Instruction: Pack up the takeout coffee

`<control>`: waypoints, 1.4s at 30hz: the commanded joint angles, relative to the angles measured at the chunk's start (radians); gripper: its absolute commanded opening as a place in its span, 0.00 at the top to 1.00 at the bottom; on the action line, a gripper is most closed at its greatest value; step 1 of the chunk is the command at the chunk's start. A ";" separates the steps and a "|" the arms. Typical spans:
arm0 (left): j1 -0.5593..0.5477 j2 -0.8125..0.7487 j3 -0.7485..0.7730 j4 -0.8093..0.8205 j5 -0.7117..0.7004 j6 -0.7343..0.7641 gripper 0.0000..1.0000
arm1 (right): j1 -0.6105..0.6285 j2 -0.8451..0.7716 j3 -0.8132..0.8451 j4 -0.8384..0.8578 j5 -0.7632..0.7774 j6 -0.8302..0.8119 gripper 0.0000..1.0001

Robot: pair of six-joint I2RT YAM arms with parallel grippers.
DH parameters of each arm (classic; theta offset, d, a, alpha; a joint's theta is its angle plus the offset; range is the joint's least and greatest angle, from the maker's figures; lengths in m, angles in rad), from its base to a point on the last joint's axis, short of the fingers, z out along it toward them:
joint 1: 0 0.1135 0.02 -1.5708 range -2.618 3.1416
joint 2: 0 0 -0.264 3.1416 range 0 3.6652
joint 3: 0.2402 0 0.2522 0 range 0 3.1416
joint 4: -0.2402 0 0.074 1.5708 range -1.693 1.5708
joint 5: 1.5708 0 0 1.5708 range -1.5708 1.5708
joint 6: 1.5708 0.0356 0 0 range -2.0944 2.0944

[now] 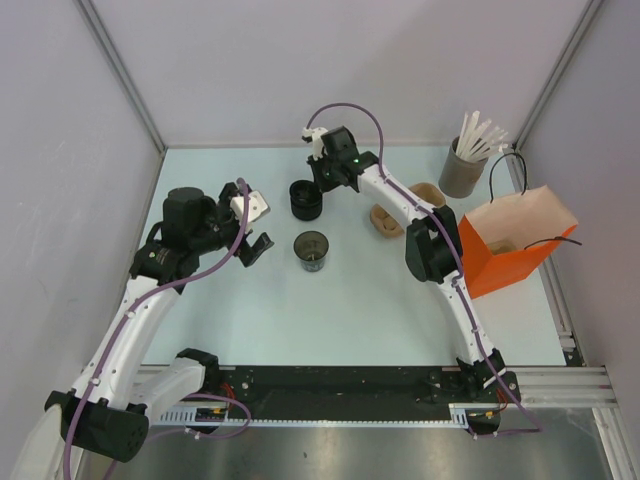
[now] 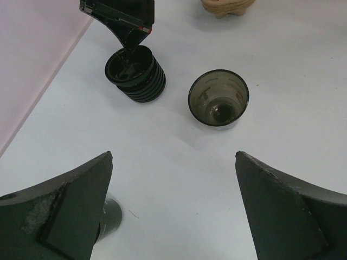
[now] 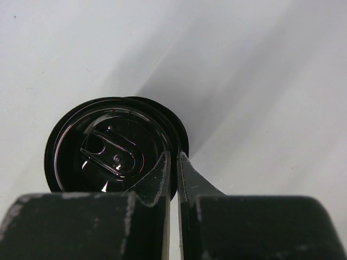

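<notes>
The takeout coffee cup [image 1: 311,250] stands open and lidless mid-table, dark with a greyish-brown inside; the left wrist view has the cup [image 2: 218,98] ahead and to the right. Behind it sits a ribbed stack of round black lids [image 1: 305,200], the same lid stack [image 2: 135,76] showing in the left wrist view. My right gripper [image 3: 176,158] is shut on the rim of the top black lid [image 3: 108,149], and from above the right gripper [image 1: 320,183] hangs over the stack. My left gripper [image 2: 173,160] is open and holds nothing, left of the cup [image 1: 260,228].
An orange paper bag [image 1: 510,250] stands open at the right edge. Behind it is a grey tub of white sticks [image 1: 462,170]. A tan cup carrier lies between the lids and the bag. Walls close in the table on the left, back and right.
</notes>
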 commanded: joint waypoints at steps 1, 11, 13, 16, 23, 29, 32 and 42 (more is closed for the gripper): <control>0.005 -0.017 0.007 0.021 0.018 -0.020 0.00 | -0.008 -0.066 0.065 -0.008 -0.033 0.018 1.00; 0.007 -0.015 0.013 0.019 0.021 -0.021 0.00 | -0.011 -0.087 0.068 -0.023 -0.067 0.035 1.00; 0.007 -0.013 0.013 0.019 0.024 -0.023 0.00 | -0.014 -0.096 0.068 -0.023 -0.073 0.038 1.00; 0.007 -0.009 0.018 0.019 0.026 -0.021 0.00 | -0.018 -0.109 0.073 -0.026 -0.084 0.040 1.00; 0.007 -0.010 0.018 0.018 0.027 -0.021 0.00 | -0.024 -0.130 0.073 -0.037 -0.122 0.058 1.00; 0.007 -0.012 0.022 0.016 0.027 -0.020 0.00 | -0.031 -0.150 0.073 -0.042 -0.150 0.074 1.00; 0.005 -0.012 0.024 0.018 0.027 -0.015 0.00 | -0.037 -0.167 0.071 -0.046 -0.164 0.080 1.00; 0.002 0.016 0.050 0.004 0.052 0.043 0.00 | -0.061 -0.244 0.059 -0.094 -0.216 0.072 1.00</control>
